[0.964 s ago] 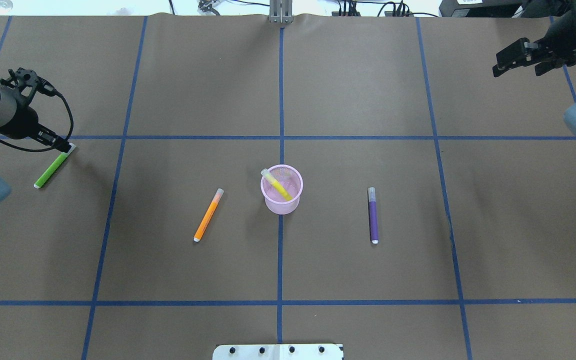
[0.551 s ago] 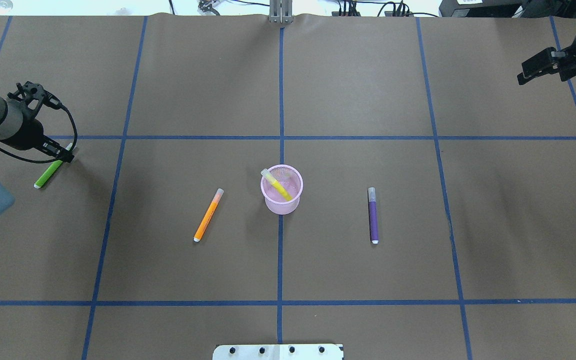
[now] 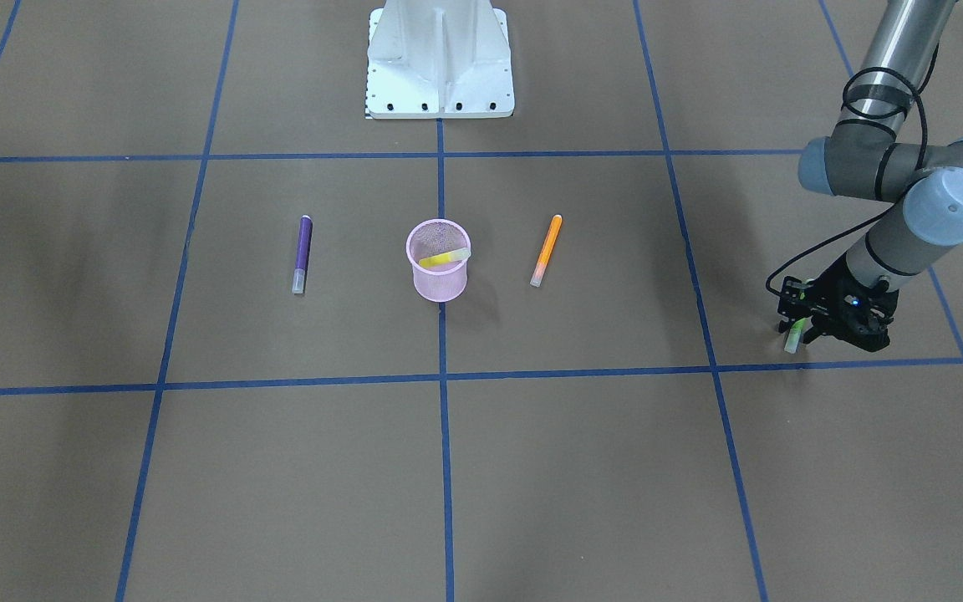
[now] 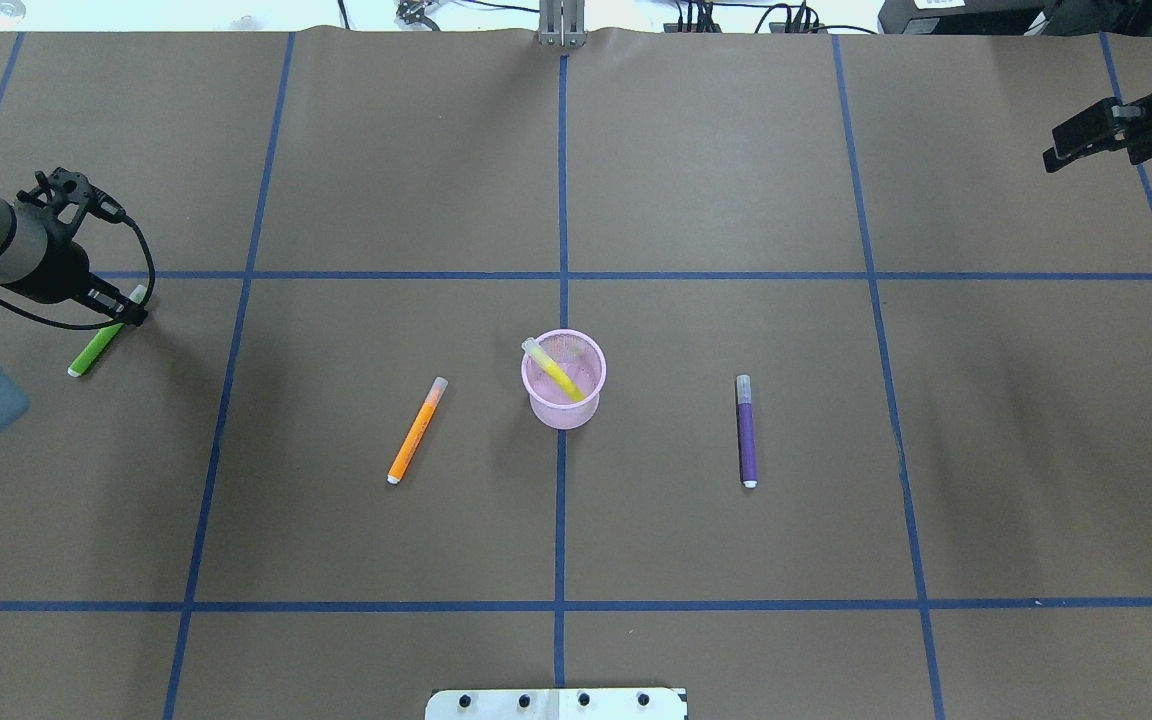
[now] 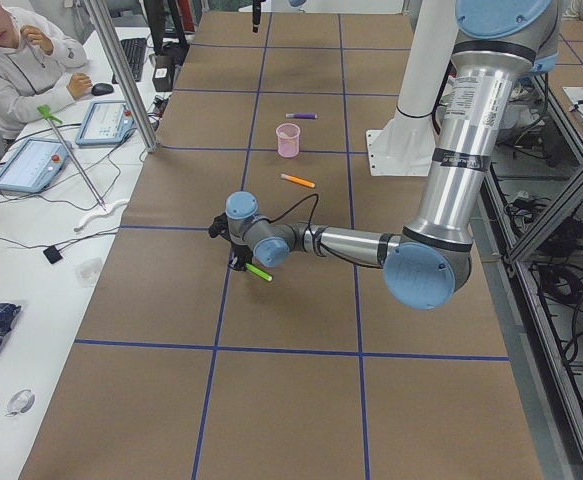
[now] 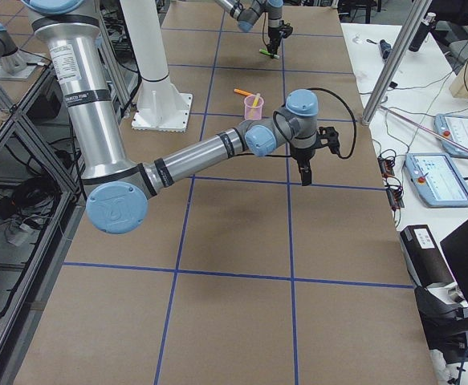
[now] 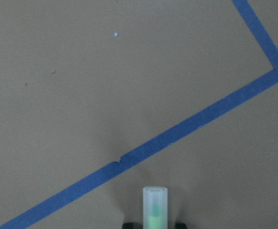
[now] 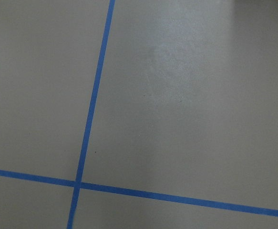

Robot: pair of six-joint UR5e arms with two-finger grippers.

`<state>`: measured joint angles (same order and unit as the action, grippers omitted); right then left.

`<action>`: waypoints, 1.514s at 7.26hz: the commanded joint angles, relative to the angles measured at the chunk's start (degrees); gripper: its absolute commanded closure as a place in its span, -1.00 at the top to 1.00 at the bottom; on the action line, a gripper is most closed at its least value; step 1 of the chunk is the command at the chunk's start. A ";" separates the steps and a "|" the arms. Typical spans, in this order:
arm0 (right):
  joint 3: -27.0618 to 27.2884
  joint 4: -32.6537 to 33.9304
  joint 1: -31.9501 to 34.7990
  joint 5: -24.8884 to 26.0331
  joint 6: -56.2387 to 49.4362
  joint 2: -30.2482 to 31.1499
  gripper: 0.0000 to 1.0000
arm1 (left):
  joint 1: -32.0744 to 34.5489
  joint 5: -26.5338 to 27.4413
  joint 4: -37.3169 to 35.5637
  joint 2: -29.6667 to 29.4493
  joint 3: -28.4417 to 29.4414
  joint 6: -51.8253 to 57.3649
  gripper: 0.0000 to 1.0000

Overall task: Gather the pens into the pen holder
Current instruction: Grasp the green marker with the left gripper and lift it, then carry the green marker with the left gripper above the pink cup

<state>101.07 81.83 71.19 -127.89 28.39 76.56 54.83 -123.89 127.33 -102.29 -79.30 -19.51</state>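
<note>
Left gripper straddles the slim green pen lying on matte brown paper; whether it clamps, I cannot tell. Slim orange pen lies flat. Round pink wire-mesh cup holds the leaning yellow pen. Slim purple pen lies flat. Right gripper is spread, empty.

There are four pens. One yellow pen stands inside the pen holder, one orange pen lies near it on the robot's left, and one purple pen lies near it on the right. One green pen lies far to its left. There is one pen holder. There are two grippers, the left gripper and the right gripper, both well apart from the pen holder. One person sits beyond it, off the table.
</note>
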 commanded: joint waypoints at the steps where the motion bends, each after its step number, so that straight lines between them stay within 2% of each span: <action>1: 0.01 -0.18 0.01 -0.08 0.00 0.16 1.00 | 0.37 0.05 -0.24 -0.11 -2.78 -0.01 -1.00; 3: -0.08 -0.27 0.09 0.01 0.00 0.25 1.00 | 1.07 0.75 -0.06 -0.28 -6.72 -0.01 -1.00; 4: -0.17 -0.44 0.27 -0.08 0.00 0.60 1.00 | 1.07 0.75 0.20 -1.76 -11.36 -0.09 -1.00; 6: -0.25 -0.36 1.67 -0.08 -4.11 2.26 1.00 | 0.29 0.32 0.46 -7.64 -17.10 -3.06 -1.00; 7: -0.25 -0.36 1.85 0.01 -5.27 2.88 1.00 | -1.81 0.23 2.21 -11.84 -17.64 -6.74 -1.00; 8: -0.17 -0.53 1.94 0.01 -5.71 3.24 1.00 | -8.01 1.18 9.01 -15.62 -16.60 -9.64 -1.00; 10: -0.17 -0.79 1.94 0.18 -5.72 3.24 1.00 | -16.98 10.20 18.79 -19.77 -15.63 -10.20 -1.00; 11: -0.17 -0.88 1.94 0.18 -5.46 3.15 1.00 | -22.52 17.38 23.62 -20.92 -15.54 -11.77 -1.00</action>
<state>100.89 81.11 73.10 -127.73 22.77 79.75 38.98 -113.92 144.93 -121.26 -95.03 -29.84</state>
